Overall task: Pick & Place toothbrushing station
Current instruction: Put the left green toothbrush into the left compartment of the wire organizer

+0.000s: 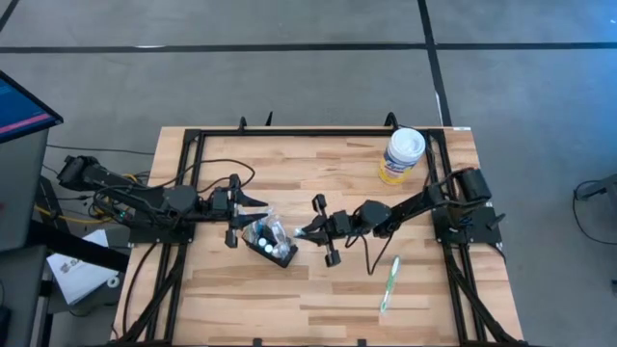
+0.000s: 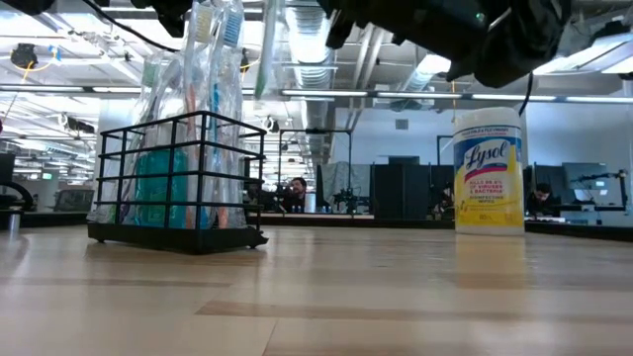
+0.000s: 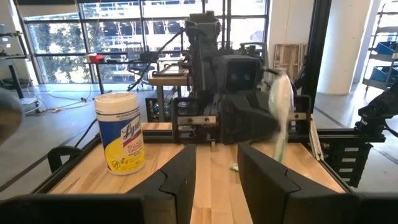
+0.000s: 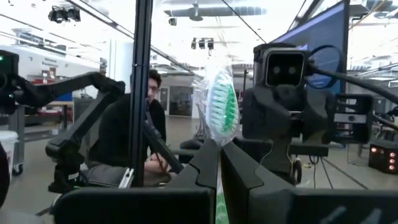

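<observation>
The toothbrushing station (image 1: 271, 241), a black wire holder (image 2: 178, 183) full of wrapped toothbrushes, stands by its base on the wooden table. My left gripper (image 1: 262, 204) hovers just beyond the holder's far left side, pointing level toward the right, open with nothing between its fingers (image 3: 183, 177). My right gripper (image 1: 307, 231) reaches in from the right, close beside the holder, and is shut on a wrapped toothbrush (image 4: 221, 106) with green and white bristles. The same toothbrush (image 3: 280, 109) shows upright in the left wrist view. My right gripper pinches the wrapped toothbrush between its two fingers just below the bristle head (image 4: 219, 140). The fingers come roughly level from the table's right and lie across the brush. It stands upright, head above the fingers and handle (image 3: 279, 149) hanging below, clear of the table.
A yellow Lysol canister (image 1: 402, 154) with a white lid stands at the far right of the table. Another toothbrush (image 1: 389, 283) lies flat near the right front. A black frame (image 1: 318, 132) rims the table. A person sits in the room beyond.
</observation>
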